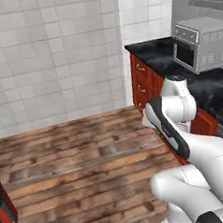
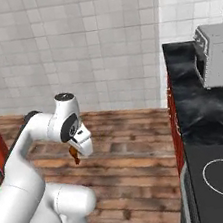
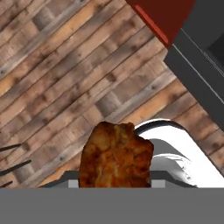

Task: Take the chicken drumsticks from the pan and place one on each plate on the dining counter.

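A lumpy golden-brown roasted chicken drumstick (image 3: pixel 116 156) is seen at the bottom centre of the hand view, clamped in the closed two-finger gripper (image 3: pixel 114 186) above the wooden plank floor (image 3: pixel 65 78). In the right base view, the gripper (image 2: pixel 75 156) is found at centre left, under the white arm's wrist, with the drumstick (image 2: pixel 74 154) hanging as a small orange-brown piece. At the right of that view, a glossy black marble counter (image 2: pixel 200 115) bearing a grey box-shaped toaster oven (image 2: pixel 216 61) is shown.
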